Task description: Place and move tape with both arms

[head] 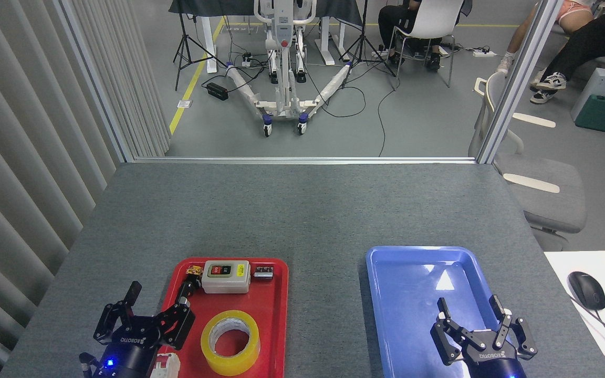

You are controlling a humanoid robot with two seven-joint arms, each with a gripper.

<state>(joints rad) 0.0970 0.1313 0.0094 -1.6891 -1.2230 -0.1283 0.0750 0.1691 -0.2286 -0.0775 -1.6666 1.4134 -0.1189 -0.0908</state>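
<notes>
Head view: looking down on a grey counter (302,210) that is carrying two trays side by side, well apart.
Tape (230,342): lying flat, hole up, in the near part of the red tray (276,315); translucent yellow with a white core; nothing is touching it.
Left gripper (147,315): hovering at the red tray's near left edge, just beside the tape; its fingers (179,319) are spreading wide and holding nothing; "ROBOTIQ" is showing on the body, upside down from this view, with a blue light glowing below it.
Right gripper (473,317): hanging over the near part of the blue tray (386,273); fingers spreading wide, empty; the same "ROBOTIQ" lettering is reading upside down.
Switch box (226,276): sitting at the far end of the red tray, grey, bearing a red button, a dark button and a yellow label; the writing is too small to read.
Small black part (263,272): lying just right of the switch box.
Mouse (586,290): resting on a white desk at the right.
</notes>
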